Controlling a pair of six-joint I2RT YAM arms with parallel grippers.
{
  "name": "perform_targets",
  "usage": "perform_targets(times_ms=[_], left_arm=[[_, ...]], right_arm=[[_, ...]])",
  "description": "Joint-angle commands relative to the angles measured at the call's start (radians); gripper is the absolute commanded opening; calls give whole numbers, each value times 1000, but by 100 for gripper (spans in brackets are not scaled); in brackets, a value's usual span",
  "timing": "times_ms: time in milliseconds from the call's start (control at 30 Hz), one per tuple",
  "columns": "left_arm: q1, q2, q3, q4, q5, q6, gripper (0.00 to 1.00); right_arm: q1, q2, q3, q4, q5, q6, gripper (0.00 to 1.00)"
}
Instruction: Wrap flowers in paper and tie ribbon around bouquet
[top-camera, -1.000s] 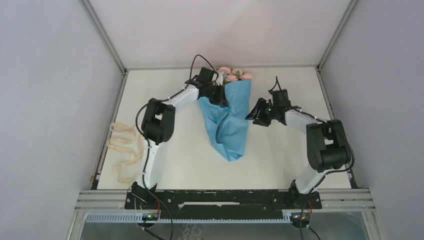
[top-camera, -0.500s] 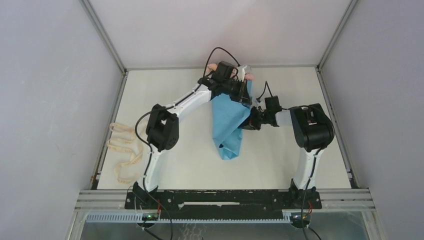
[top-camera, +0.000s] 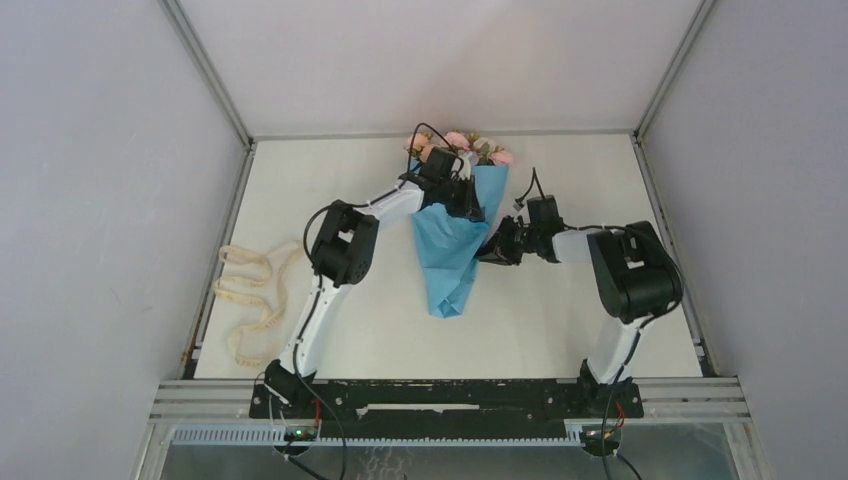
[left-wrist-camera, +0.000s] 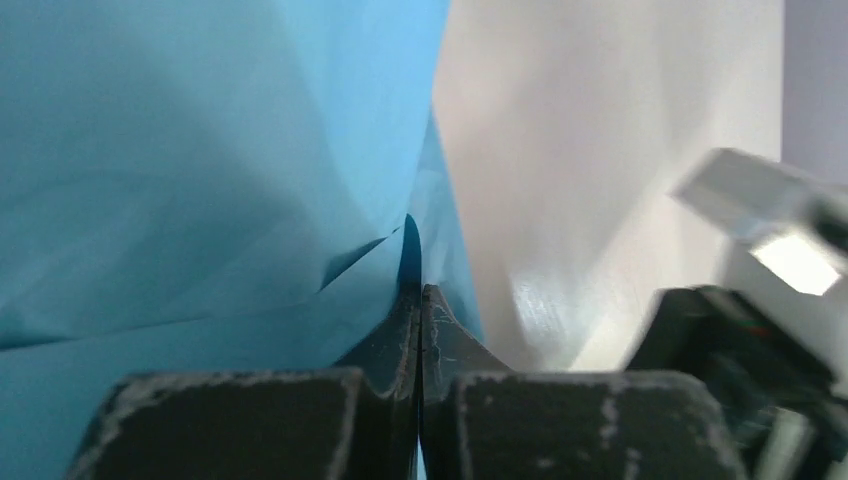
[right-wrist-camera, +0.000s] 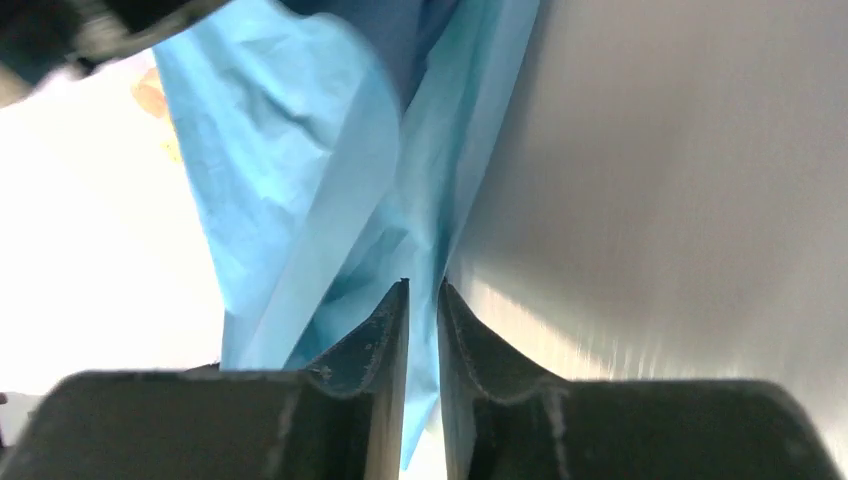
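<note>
1. This is a robotics lab test cell, not a home or a shop.
2. Plain grey panel walls (top-camera: 100, 200) box in the space, held by bare aluminium frame posts (top-camera: 205, 70) that run up at the corners.
3. The white surface (top-camera: 560, 330) is a flat, unmarked board set inside that frame.
4. A black mounting rail (top-camera: 450, 395) along the near edge carries the left arm (top-camera: 320, 300) and the right arm (top-camera: 625, 280), bolted side by side.
5. Loose black cables (top-camera: 330, 425) run down past the slotted strip below the rail and out of the picture.
</note>
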Motion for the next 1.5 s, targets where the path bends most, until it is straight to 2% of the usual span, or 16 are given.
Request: perform_targets(times_ms=[0, 133, 300, 533, 633, 833, 900, 933, 1000, 1033, 1067, 1100, 1200, 1267, 1367, 1467], left_arm=[[-8, -13, 35, 35, -18, 6, 0], [-10, -13, 25, 29, -32, 27, 0], [-10, -16, 22, 24, -35, 33, 0], [-9, -28, 23, 21, -46, 42, 0], [-9, -30, 27, 18, -50, 45, 0], [-10, -31, 40, 16, -52, 47, 0], [-10, -32, 46, 13, -55, 52, 0], [-10, -35, 49, 11, -59, 57, 0], [-11, -41, 56, 0, -63, 67, 0], [-10, -48, 67, -13, -64, 77, 0], [-9, -55, 87, -35, -62, 93, 1], [-10, -66, 128, -69, -56, 117, 6], [-10, -139, 201, -193, -26, 226, 35], [-17, -229, 180, -269, -35, 334, 47], [-52, -385, 44, -388, -110, 577, 46], [-116, -504, -159, -433, -244, 740, 26]], right_arm=[[0, -168, -18, -154, 159, -24, 27], [-30, -304, -39, -301, 272, -100, 36], [-59, -346, 23, -304, 250, -174, 57], [-51, -145, 226, -314, 185, -141, 63], [-34, -72, 259, -309, 133, -147, 63], [11, -1, 294, -380, 160, -206, 64], [14, 17, 294, -371, 121, -206, 57], [14, 23, 294, -369, 109, -206, 45], [13, 26, 294, -368, 99, -207, 13], [11, 25, 294, -367, 101, -211, 2], [6, 21, 294, -373, 108, -214, 0], [1, 14, 289, -374, 117, -218, 0], [-21, 6, 270, -366, 131, -222, 0], [-30, 7, 260, -349, 121, -225, 0], [-32, 4, 238, -318, 107, -213, 0], [-33, 1, 226, -284, 91, -196, 0]])
